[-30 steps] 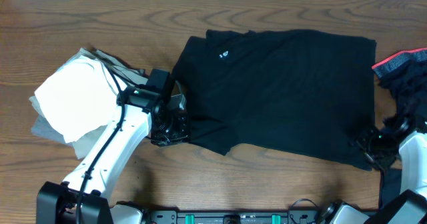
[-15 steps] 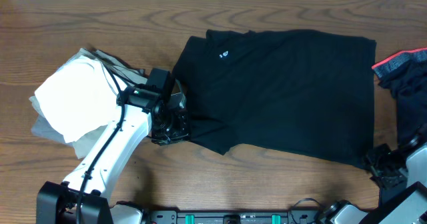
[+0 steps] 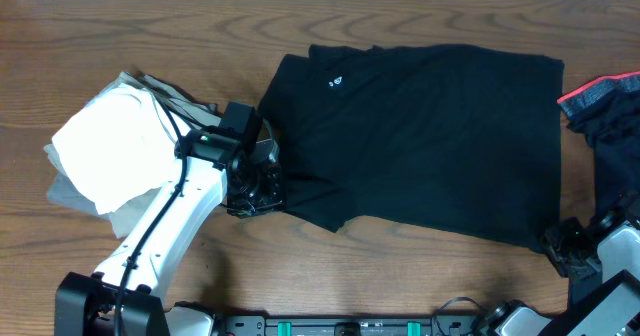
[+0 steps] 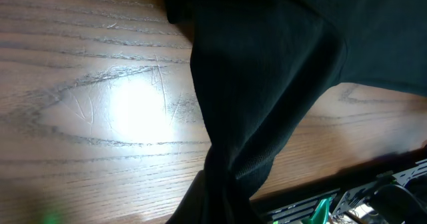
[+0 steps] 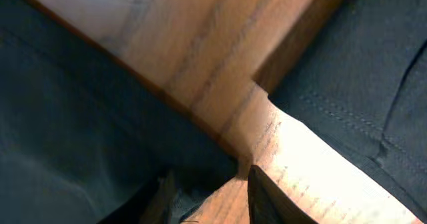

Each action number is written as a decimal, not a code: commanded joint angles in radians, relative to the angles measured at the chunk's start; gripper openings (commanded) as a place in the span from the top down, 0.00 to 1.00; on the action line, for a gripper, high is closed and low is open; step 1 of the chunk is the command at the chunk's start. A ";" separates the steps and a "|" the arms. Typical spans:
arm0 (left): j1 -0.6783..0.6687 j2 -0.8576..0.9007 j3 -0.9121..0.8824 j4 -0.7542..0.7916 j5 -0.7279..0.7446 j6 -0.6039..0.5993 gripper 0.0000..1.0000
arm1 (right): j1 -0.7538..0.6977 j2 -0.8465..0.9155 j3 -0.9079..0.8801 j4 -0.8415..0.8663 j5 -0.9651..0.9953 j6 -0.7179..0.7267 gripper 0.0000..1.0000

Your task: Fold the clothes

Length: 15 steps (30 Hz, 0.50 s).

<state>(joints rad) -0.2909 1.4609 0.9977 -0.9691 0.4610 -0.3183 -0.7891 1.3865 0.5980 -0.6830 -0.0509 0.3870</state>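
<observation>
One black T-shirt (image 3: 430, 136) flat w/ no folds yet; white pile (image 3: 105, 146) done at 9 o'clock. Left gripper (image 3: 252, 204) pinches sleeve (image 4: 267, 104); right gripper (image 3: 567, 249) part-open at hem corner (image 5: 200, 164), 5 o'clock.

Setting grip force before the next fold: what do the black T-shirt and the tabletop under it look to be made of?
The black T-shirt looks like a thin, soft knit, probably cotton jersey, with a matte finish: it drapes and bunches into loose folds in the left wrist view. The table is wood or a wood-look laminate, I cannot tell which, smooth and semi-gloss: it shows clear grain and a bright patch of reflected light.
</observation>
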 commanded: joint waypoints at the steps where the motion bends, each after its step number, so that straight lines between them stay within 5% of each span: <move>1: 0.002 -0.008 0.019 -0.006 -0.008 -0.009 0.94 | -0.006 0.000 0.000 0.002 -0.009 0.008 0.65; 4: 0.002 -0.008 0.019 -0.002 -0.008 -0.009 0.94 | -0.006 0.000 0.000 -0.001 -0.005 0.008 0.70; 8: 0.002 -0.008 0.019 0.007 -0.008 -0.009 0.94 | -0.006 0.000 -0.001 0.004 0.018 0.001 0.98; 15: 0.002 -0.008 0.019 0.008 -0.008 0.022 0.94 | -0.006 -0.011 0.067 -0.045 -0.083 -0.039 0.99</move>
<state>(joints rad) -0.2909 1.4612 0.9977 -0.9607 0.4610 -0.3157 -0.7891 1.3865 0.6106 -0.7036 -0.0650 0.3817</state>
